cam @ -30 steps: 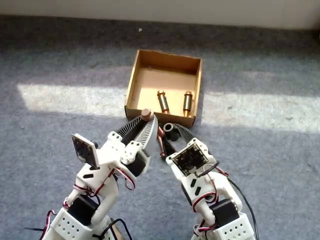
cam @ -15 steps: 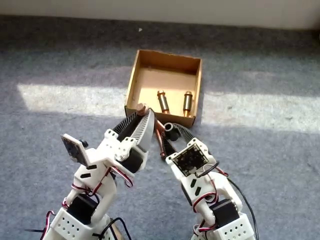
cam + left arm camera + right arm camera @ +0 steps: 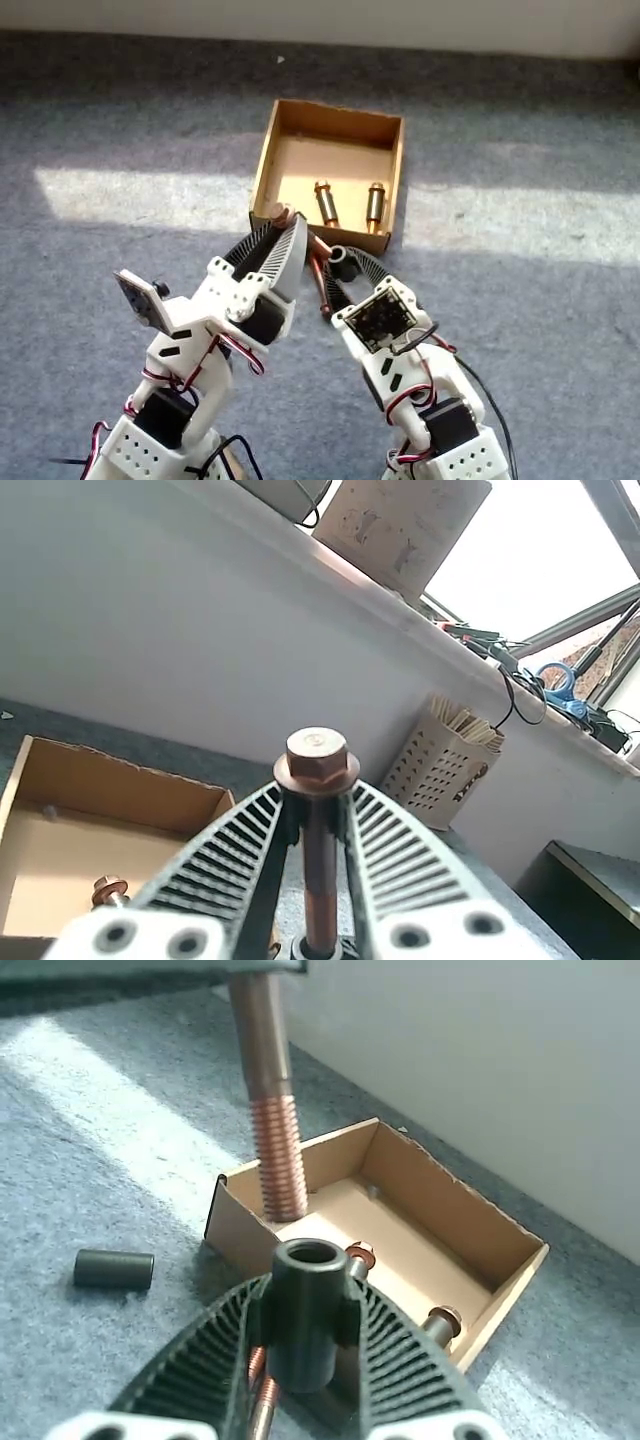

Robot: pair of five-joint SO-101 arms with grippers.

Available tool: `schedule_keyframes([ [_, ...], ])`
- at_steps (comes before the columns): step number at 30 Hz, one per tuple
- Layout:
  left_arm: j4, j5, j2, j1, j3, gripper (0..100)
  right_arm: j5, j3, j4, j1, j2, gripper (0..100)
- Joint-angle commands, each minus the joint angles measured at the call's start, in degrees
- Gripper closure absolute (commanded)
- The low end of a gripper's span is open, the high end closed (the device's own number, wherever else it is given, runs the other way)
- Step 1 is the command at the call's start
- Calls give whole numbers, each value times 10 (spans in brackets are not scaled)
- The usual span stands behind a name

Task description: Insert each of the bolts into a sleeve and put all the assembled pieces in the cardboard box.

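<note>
Left pincer (image 3: 317, 792): pressed onto a bolt (image 3: 316, 765), gripping the plain shank just under the hexagonal head. The threaded end is free and hangs over the right arm's work.

Right pincer (image 3: 305, 1295): clamped around a dark sleeve (image 3: 302, 1310), which stands upright with its bore open at the top. In the right wrist view the thread tip is above the bore and slightly off its axis. It has not entered.

Cardboard box (image 3: 262, 170): on the desk (image 3: 520, 330), just beyond both pincers. Two assembled pieces (image 3: 326, 203) lie side by side on its floor, close to the near wall.

Outstanding stock: a second bolt (image 3: 321, 285) lies on the desk between the arms. A loose sleeve (image 3: 113, 1269) lies on its side by the box's outer corner.

Handling assessment, by judgement:
- The bolt appears to be plated metal, so rigid and dense for its size, with a smooth shank that may slip or pivot between ribbed fingers. The present hold under the head is sound, because the flange stops downward slip and the thread stays clear.
- The sleeve looks stiff and smooth, and will roll if released on its side. It is best held round mid-wall with both ends unobstructed, as it is now.
- Neither part appears fragile. The main concern is misalignment, as a tilted bolt could jam on the rim or lever the sleeve out of its grip.
- The box is light card and liable to slide if knocked.
</note>
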Motion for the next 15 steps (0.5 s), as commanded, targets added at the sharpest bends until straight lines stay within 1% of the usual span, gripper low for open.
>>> schedule_keyframes([
  [1,-17,6,-3,12,7,993,6,80,-20,-4,-7,993],
  [6,-17,6,-3,12,8,993,7,80,-8,-6,-7,993],
  [15,-13,5,-3,11,10,993,7,80,-8,-30,-8,993],
])
